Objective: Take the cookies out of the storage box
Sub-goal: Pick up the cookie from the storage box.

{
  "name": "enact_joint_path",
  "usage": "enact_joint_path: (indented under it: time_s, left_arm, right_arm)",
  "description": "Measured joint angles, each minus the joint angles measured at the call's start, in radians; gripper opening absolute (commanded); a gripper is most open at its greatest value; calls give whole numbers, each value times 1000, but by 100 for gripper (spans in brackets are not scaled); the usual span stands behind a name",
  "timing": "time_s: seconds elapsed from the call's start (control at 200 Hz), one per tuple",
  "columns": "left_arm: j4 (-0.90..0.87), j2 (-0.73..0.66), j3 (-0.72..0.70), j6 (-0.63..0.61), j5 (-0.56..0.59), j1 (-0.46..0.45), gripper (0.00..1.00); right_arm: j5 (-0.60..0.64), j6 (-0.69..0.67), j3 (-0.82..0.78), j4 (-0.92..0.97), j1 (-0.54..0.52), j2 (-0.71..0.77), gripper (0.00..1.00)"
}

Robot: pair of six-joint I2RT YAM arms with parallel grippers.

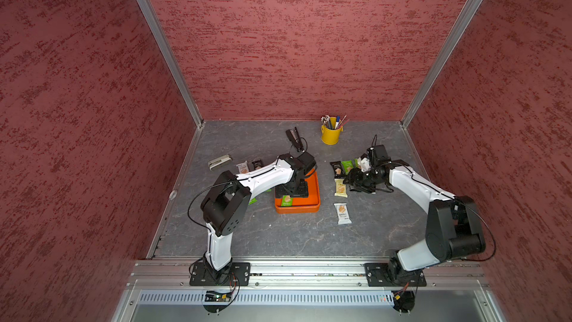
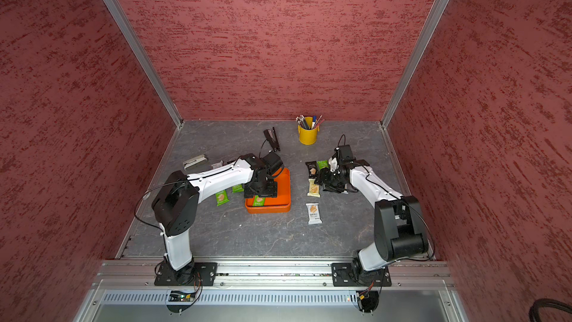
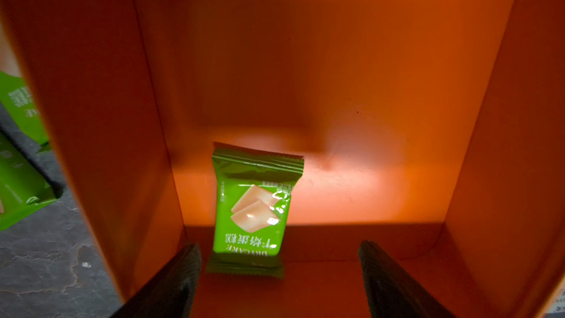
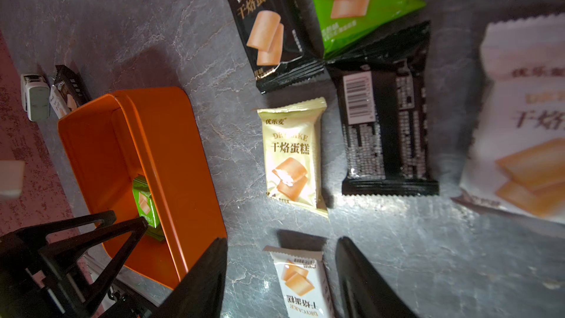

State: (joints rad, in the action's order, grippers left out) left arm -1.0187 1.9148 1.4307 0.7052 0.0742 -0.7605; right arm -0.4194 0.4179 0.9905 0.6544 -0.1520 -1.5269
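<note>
The orange storage box [image 1: 317,195] [image 2: 287,192] sits mid-table. One green cookie packet [image 3: 253,206] [image 1: 287,200] stands in it, leaning on the near wall. My left gripper [image 3: 279,247] [image 1: 292,192] is down inside the box [image 3: 382,71], open, with the packet just ahead of its fingers and untouched. My right gripper [image 4: 281,243] [image 1: 353,182] hovers open and empty to the right of the box, above a white packet [image 4: 301,282] lying on the table. Pale yellow [image 4: 290,154], black [image 4: 269,26] and green [image 4: 360,1] cookies lie around it.
More packets lie left of the box, green ones [image 2: 222,197] and a black one [image 1: 257,164]. A grey stapler-like bar [image 1: 219,162] is at the far left, a black stapler [image 1: 295,139] behind the box, and a yellow pen bucket [image 1: 331,133] at the back.
</note>
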Motion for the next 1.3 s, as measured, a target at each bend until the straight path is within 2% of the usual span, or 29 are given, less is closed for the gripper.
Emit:
enact_joint_path:
  time_s: [0.376,0.696,0.816,1.027,1.302]
  left_arm:
    - [19,68,-13,0,13,0,85]
    - [57,69,-47,-11,-3,14,82]
    - [67,70,-49,-24,-19,20,76]
    - [95,76,-49,-50,-45,21,55]
    - [97,80,-41,-48,-43,21,50]
  right_arm:
    - [12,-8,11,27,7,-32,61]
    - [21,-8,11,34,12,-49,61]
    - [24,-8,16,45,12,-55,61]
    - [31,-8,29,60,12,-60,60]
    - [39,-15,51,72,13,-61,60]
